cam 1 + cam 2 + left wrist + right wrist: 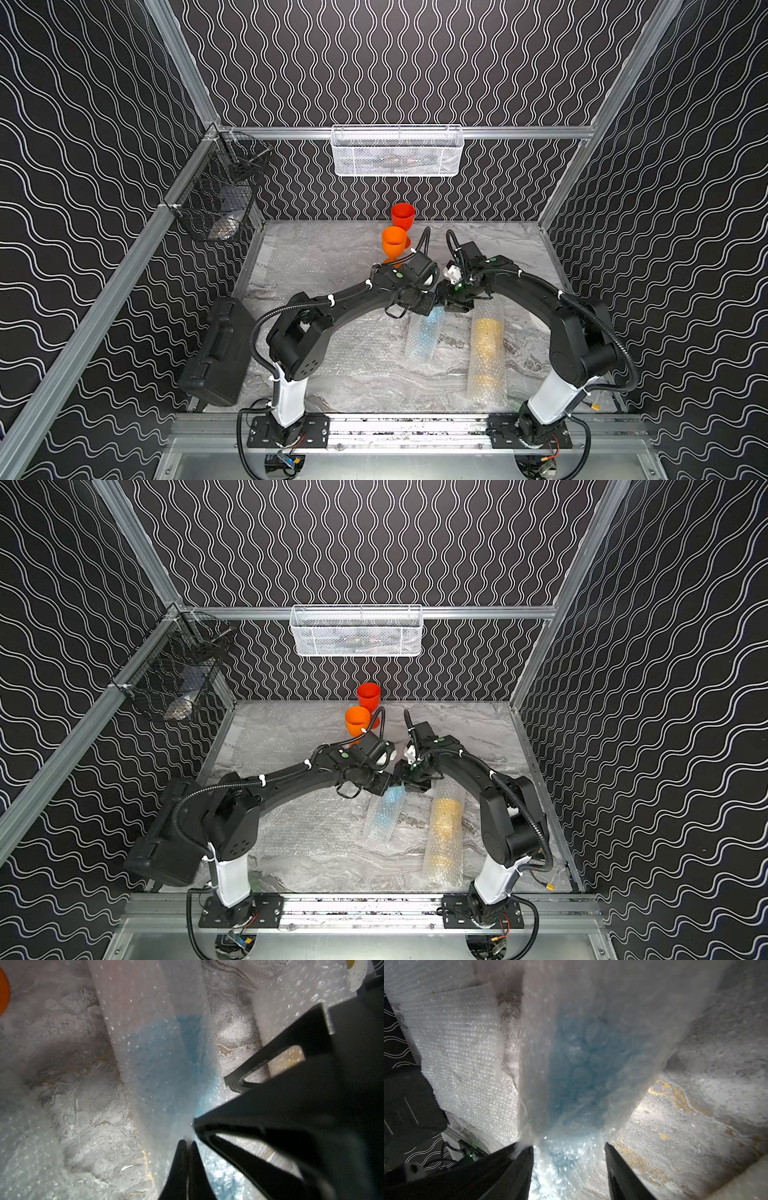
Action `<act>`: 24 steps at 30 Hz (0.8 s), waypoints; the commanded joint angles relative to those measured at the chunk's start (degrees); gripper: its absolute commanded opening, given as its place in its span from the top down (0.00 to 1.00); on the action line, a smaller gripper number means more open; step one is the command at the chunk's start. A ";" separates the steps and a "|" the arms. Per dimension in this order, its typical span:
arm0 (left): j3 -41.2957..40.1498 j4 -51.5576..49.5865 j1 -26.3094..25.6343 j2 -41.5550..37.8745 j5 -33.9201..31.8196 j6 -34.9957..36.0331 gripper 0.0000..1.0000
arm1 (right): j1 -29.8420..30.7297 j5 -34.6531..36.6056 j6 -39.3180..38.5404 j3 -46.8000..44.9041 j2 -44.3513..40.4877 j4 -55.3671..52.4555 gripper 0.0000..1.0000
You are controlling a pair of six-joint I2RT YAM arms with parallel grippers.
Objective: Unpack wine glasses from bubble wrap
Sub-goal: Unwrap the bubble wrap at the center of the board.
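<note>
Bumpy, see-through bubble wrap (158, 1022) makes a long tube around the blue glass (581, 1068). The left pincer (188, 1144) pinches its edge tight — the right pincer (568, 1146) stands spread around its end.

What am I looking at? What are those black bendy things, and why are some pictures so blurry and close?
Those are two robot arms. Two pictures look down from above; the close ones come from cameras on each arm's wrist. On the grey table stand a red goblet and an orange goblet, unwrapped. Bubble wrap covers a blue goblet and a yellow goblet. The left gripper pinches the blue goblet's bubble wrap; the right gripper is open around its end.
</note>
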 commanded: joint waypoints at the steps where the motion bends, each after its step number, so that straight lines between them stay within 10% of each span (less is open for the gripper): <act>1: 0.09 1.07 0.20 -0.91 0.47 -0.96 1.00 | 0.01 -1.11 1.06 -0.50 -0.94 1.89 0.42; 16: -0.12 1.05 0.56 -0.71 0.84 -1.33 1.00 | -0.26 1.66 0.58 -4.21 -0.30 2.74 0.46; 24: -0.95 1.12 0.64 -2.15 0.05 -1.21 1.00 | -0.35 2.46 -0.01 -4.05 1.42 3.68 0.66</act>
